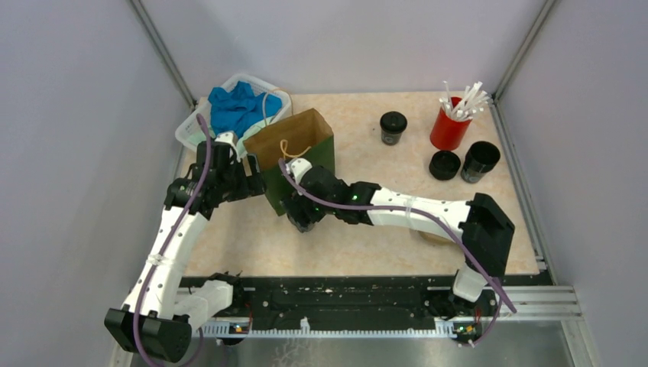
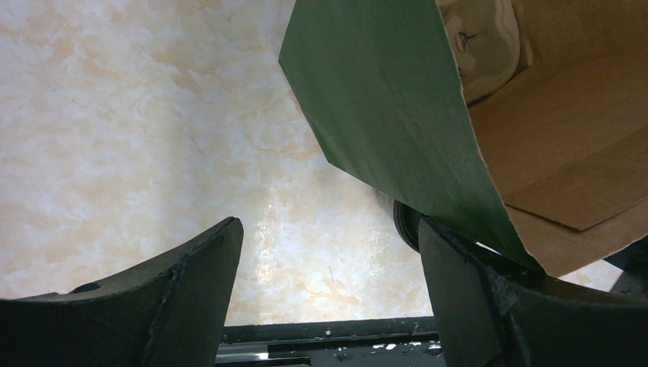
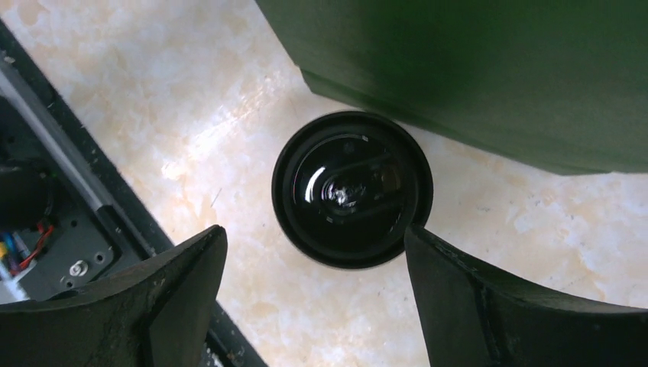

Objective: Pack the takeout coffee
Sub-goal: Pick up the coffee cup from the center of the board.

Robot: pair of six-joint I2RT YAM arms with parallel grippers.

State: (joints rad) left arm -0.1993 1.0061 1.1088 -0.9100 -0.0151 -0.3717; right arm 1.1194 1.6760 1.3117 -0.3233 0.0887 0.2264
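Observation:
A takeout coffee cup [image 3: 351,187], black with a round black lid, stands on the table against the foot of the green paper bag [image 3: 474,69]. My right gripper [image 3: 315,233] hangs open above it; the lid lies just beyond the fingertips, close to the right one. My left gripper [image 2: 328,229] is open over bare table at the bag's [image 2: 382,115] left side, its right finger [image 2: 458,283] under the bag's edge. A black cup rim [image 2: 405,222] peeks out behind that finger. In the top view both grippers, left [image 1: 256,183] and right [image 1: 294,214], flank the bag [image 1: 302,160].
At the back right stand a lidded black cup [image 1: 393,128], a low black lidded cup [image 1: 445,164], an open black cup [image 1: 480,161] and a red cup of white sticks [image 1: 449,122]. A white basket with blue cloth [image 1: 237,107] sits behind the bag. Something tan [image 2: 481,38] lies inside the bag.

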